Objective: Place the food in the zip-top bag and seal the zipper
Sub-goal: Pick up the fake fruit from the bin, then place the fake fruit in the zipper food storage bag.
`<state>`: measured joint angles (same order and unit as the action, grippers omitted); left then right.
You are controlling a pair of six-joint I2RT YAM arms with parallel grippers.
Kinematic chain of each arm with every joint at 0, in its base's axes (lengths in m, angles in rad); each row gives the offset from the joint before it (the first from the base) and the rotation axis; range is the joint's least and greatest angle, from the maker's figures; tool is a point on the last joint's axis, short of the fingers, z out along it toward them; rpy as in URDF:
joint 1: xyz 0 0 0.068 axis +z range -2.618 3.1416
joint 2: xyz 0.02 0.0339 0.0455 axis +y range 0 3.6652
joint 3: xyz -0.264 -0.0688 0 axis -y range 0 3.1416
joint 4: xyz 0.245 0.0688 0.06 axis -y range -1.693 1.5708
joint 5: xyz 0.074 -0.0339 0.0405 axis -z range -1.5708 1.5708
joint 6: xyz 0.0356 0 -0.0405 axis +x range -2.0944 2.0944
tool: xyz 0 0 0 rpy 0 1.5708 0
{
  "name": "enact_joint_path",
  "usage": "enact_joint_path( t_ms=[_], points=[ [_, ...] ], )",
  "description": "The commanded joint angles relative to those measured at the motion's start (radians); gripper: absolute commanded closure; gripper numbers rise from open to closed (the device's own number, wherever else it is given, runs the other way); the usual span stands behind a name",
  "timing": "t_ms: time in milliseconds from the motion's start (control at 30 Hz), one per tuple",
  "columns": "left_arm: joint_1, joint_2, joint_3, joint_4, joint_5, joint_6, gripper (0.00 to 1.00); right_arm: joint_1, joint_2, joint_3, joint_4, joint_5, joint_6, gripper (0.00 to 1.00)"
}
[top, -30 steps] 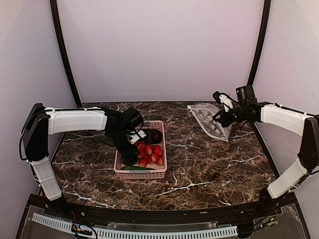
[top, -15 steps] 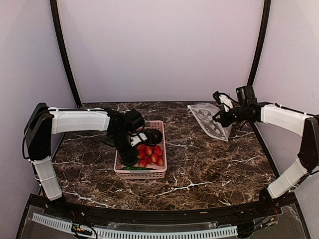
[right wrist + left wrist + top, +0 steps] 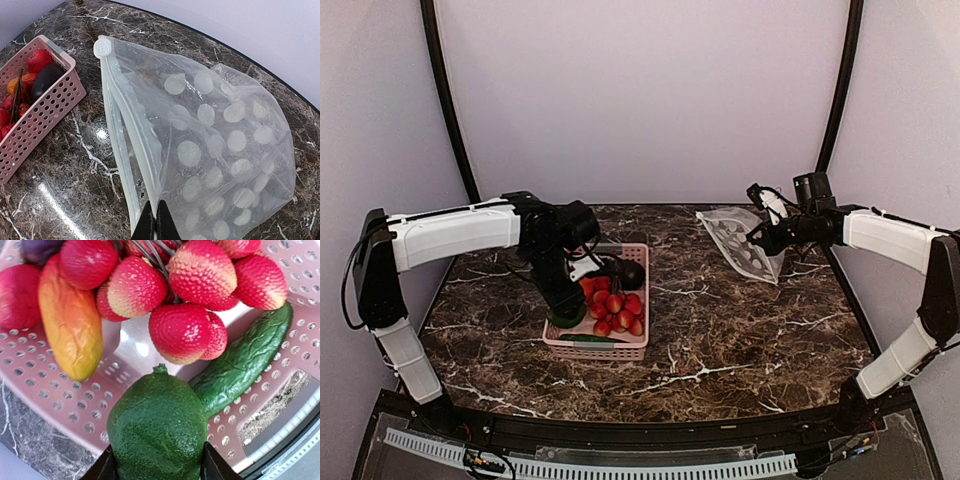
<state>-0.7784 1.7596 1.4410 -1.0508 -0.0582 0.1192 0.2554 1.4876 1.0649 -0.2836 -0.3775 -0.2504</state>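
The marbled desk (image 3: 750, 340) carries two things well apart in the top view: the pink basket (image 3: 595, 350) toward 8 o'clock and the zip-top bag (image 3: 740, 240) toward 2 o'clock. The bag looks empty. Its mouth faces 9 o'clock, toward the basket, and gapes, so the zipper (image 3: 114, 110) is unsealed. The right claw (image 3: 156, 222) is pinched together on the mouth edge, holding that side of the bag up off the desk.

All the food sits in the basket: the red fruits (image 3: 200, 270), mango (image 3: 70, 325), cucumber (image 3: 245, 360) and eggplant (image 3: 628, 272). The left claw (image 3: 159, 467) is down among them, its fingers pressed to either side of the green pepper (image 3: 157, 432), which looks gripped.

By my reading the task has barely begun. The first piece is only just taken, so every piece has yet to cross to the bag, and sealing comes last.
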Motion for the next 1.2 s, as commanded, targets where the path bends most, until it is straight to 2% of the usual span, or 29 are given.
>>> enact_joint_path(
  t_ms=[0, 133, 267, 500, 567, 633, 733, 867, 1000, 1167],
  points=[
    [-0.005, -0.104, 0.058, -0.103, -0.008, -0.039, 0.66, 0.005, -0.012, 0.019, 0.003, 0.011, -0.007, 1.00],
    [-0.019, -0.161, 0.090, -0.052, 0.083, -0.036, 0.66, 0.005, -0.021, 0.038, -0.020, 0.004, -0.010, 1.00],
    [-0.026, -0.217, 0.086, 0.078, 0.177, -0.054, 0.69, 0.006, -0.008, 0.079, -0.070, -0.010, -0.004, 1.00],
    [-0.093, -0.196, 0.059, 0.466, 0.350, -0.173, 0.70, 0.016, 0.019, 0.171, -0.173, -0.026, 0.011, 1.00],
    [-0.121, -0.171, 0.049, 0.615, 0.403, -0.239, 0.70, 0.025, 0.034, 0.196, -0.210, -0.040, 0.022, 1.00],
    [-0.132, -0.141, 0.033, 0.797, 0.455, -0.374, 0.69, 0.037, 0.049, 0.213, -0.234, -0.055, 0.033, 1.00],
    [-0.139, -0.070, 0.031, 1.075, 0.467, -0.519, 0.68, 0.053, 0.072, 0.247, -0.268, -0.062, 0.051, 1.00],
    [-0.140, 0.019, 0.052, 1.288, 0.395, -0.695, 0.69, 0.055, 0.095, 0.293, -0.303, -0.089, 0.076, 1.00],
    [-0.139, 0.113, 0.070, 1.439, 0.348, -0.832, 0.71, 0.056, 0.121, 0.327, -0.334, -0.136, 0.106, 1.00],
    [-0.140, 0.241, 0.119, 1.509, 0.293, -0.941, 0.73, 0.056, 0.116, 0.328, -0.337, -0.177, 0.137, 1.00]
  ],
)
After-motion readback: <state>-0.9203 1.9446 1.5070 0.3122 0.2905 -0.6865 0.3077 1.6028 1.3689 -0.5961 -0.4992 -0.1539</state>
